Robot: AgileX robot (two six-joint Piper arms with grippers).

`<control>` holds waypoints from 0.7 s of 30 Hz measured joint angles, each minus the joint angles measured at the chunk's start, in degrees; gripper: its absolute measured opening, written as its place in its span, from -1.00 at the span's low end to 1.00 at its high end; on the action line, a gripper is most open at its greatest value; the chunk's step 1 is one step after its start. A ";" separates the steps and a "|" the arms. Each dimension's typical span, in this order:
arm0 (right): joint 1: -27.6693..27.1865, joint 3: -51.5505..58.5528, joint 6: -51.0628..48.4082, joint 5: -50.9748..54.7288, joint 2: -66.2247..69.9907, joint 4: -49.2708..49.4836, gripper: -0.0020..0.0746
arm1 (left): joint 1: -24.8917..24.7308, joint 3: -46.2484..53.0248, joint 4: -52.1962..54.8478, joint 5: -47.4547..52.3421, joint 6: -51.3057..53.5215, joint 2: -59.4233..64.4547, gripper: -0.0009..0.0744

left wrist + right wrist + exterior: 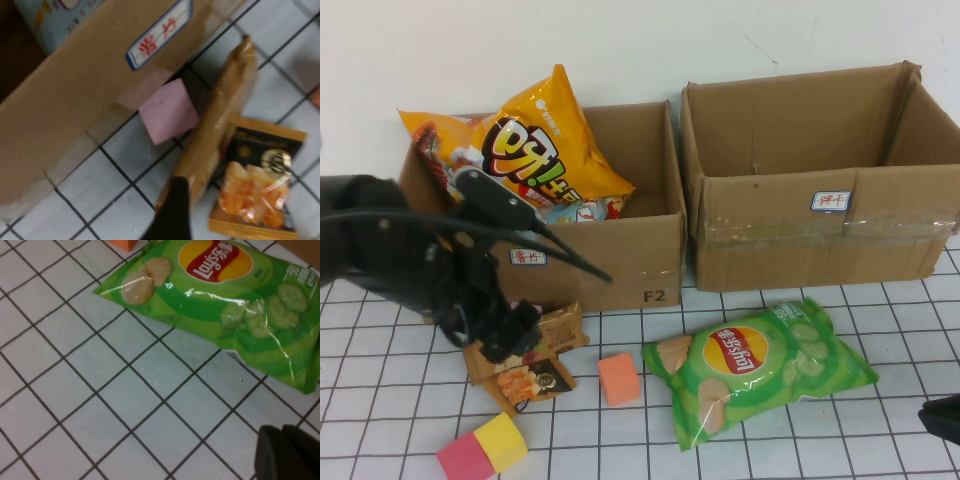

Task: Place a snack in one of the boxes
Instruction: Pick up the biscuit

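My left gripper (505, 335) hangs low over a brown snack packet (525, 365) that lies on the table in front of the left box (640, 250). In the left wrist view the left gripper (240, 212) is open, with the packet (252, 192) below its fingers and one packet flap standing up. The left box holds an orange snack bag (545, 140). The right box (820, 215) looks empty. A green Lay's bag (760, 365) lies in front of it and also shows in the right wrist view (225, 285). My right gripper (940, 420) is shut and empty near the table's front right, apart from the green bag.
An orange cube (618, 378) lies between the packet and the green bag. A pink and yellow block (483, 448) sits at the front left. A pink cube (167, 111) rests against the left box's front wall (75, 100).
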 joint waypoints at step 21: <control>0.00 -0.05 -0.77 0.79 0.00 2.09 -0.95 | -0.21 -1.89 3.08 -5.68 -2.39 13.79 0.37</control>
